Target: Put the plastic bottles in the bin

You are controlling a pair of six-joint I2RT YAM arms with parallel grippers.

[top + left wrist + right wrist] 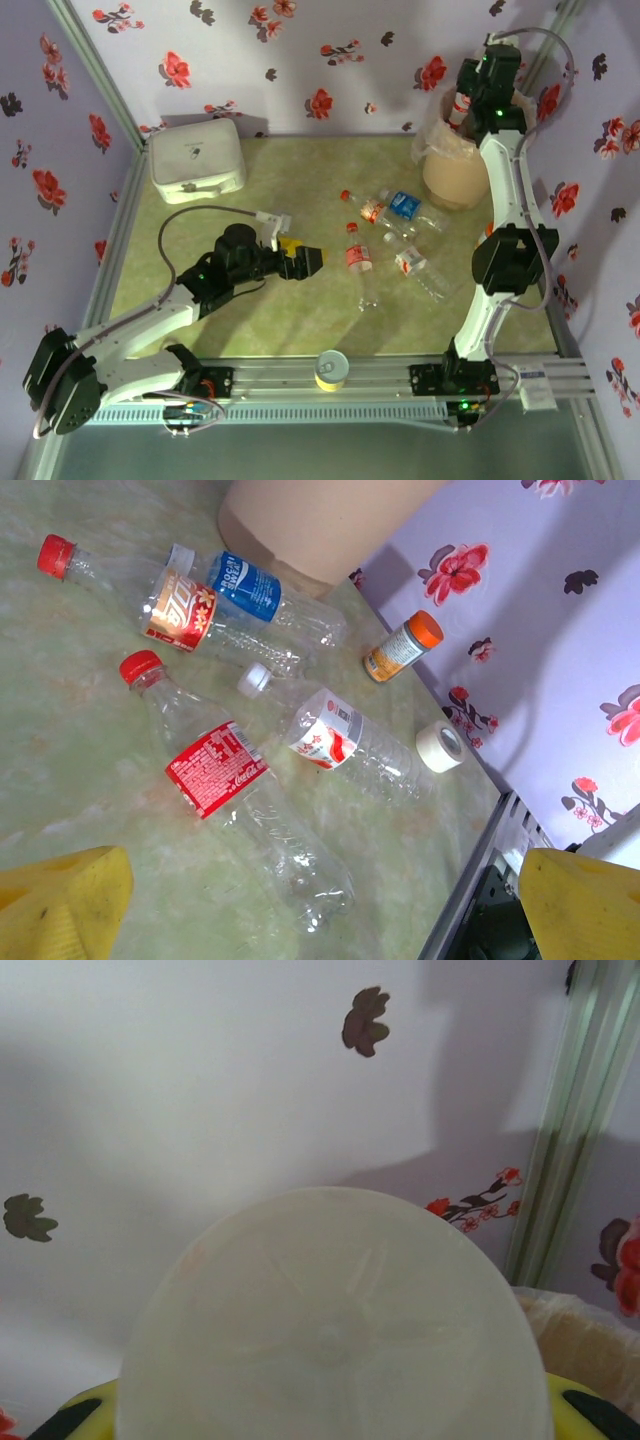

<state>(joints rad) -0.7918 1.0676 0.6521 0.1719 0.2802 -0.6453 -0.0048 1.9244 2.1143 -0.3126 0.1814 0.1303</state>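
My right gripper [472,97] hangs above the beige bin [455,172], shut on a clear plastic bottle [460,104] with a red label. In the right wrist view the bottle's round base [335,1330] sits between the yellow fingers [85,1410], and the bin's rim [590,1345] shows at lower right. Four bottles lie on the table: a red-capped cola bottle [358,262] [235,790], a red-and-gold labelled one [371,208] [180,608], a blue-labelled one [405,205] [250,585] and a white-capped one [412,265] [335,738]. My left gripper [312,258] [320,905] is open, just left of the cola bottle.
A white rounded box [197,160] sits at the back left. A yellow-rimmed tin [331,368] stands on the front rail. An orange-capped vial [402,648] and a roll of white tape [441,747] lie by the right wall. The bin [320,520] stands behind the bottles.
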